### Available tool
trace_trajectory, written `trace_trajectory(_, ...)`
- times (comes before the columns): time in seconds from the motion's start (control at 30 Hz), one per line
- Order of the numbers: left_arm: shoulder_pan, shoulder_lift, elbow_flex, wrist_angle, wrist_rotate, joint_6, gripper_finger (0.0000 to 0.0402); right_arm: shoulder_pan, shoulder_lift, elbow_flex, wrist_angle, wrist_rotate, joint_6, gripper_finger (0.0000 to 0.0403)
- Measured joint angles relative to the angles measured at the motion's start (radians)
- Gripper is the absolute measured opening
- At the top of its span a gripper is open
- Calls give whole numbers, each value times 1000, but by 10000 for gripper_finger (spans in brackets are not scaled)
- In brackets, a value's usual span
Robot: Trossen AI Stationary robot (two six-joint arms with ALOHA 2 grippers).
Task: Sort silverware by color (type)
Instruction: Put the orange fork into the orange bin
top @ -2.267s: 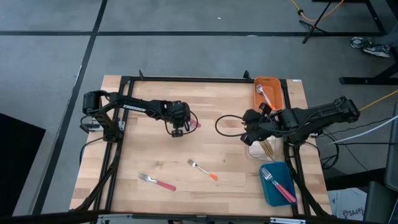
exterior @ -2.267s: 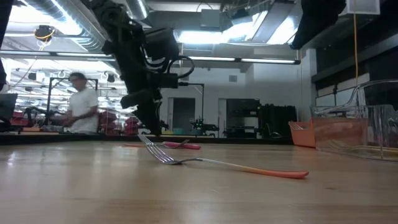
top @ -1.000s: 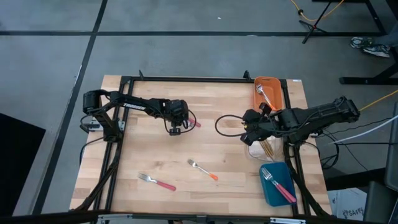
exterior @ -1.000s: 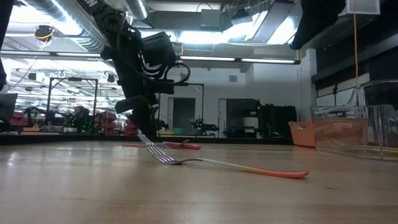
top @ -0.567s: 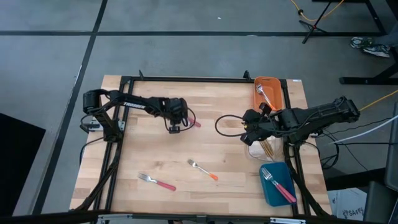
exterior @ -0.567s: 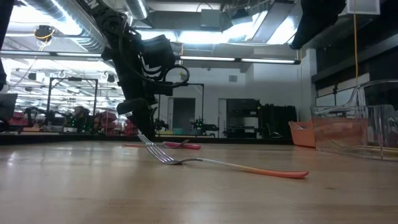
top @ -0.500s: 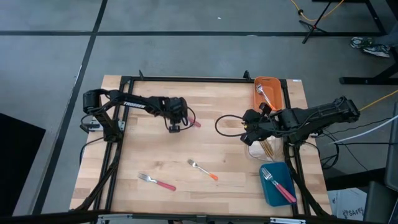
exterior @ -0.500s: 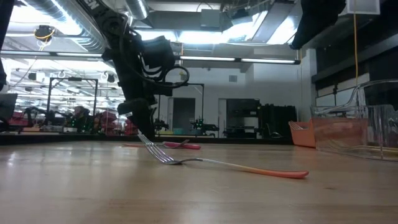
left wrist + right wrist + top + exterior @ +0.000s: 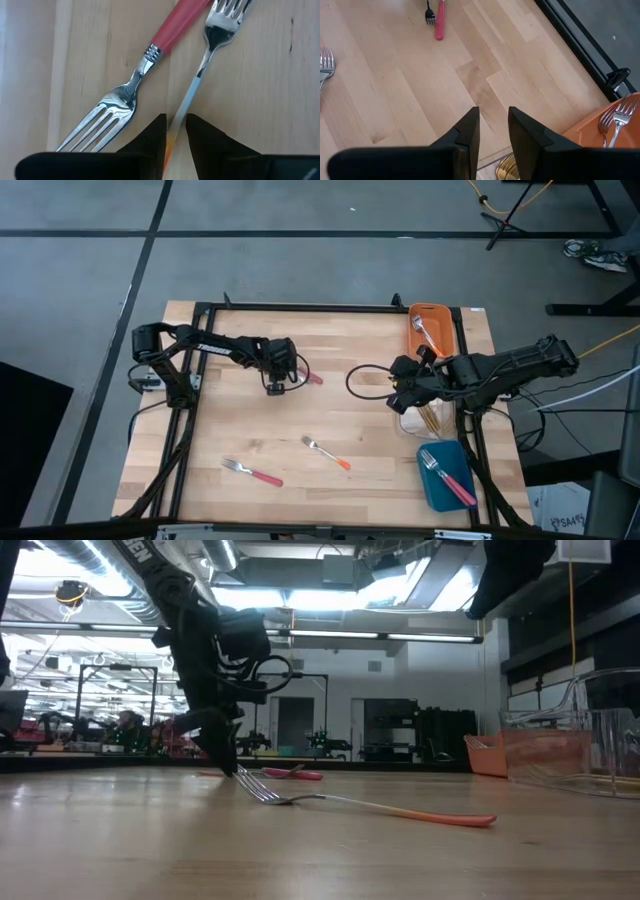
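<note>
Left gripper (image 9: 176,122) sits low at the table's (image 9: 240,425) back left, fingers drawn in to a thin gap with the stem of an orange fork (image 9: 192,90) running between them. It is not pinched yet, and not clearly lifted. A pink fork (image 9: 172,32) lies just beside it. Nearer the front lie a second pink fork (image 9: 252,472) and a second orange fork (image 9: 326,452). So four pieces seem left to sort. Right gripper (image 9: 398,398) waits partly open and empty near the bins. The orange bin (image 9: 447,315) holds orange-handled forks, the clear bin (image 9: 412,425) gold ones and the blue bin (image 9: 432,490) pink-handled ones, so roughly half looks done.
</note>
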Motion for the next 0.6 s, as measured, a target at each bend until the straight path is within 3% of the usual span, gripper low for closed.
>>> trace_trajectory(0.6, 10, 4, -11, 74, 62, -34, 74, 0, 0, 0, 2, 0, 0, 90)
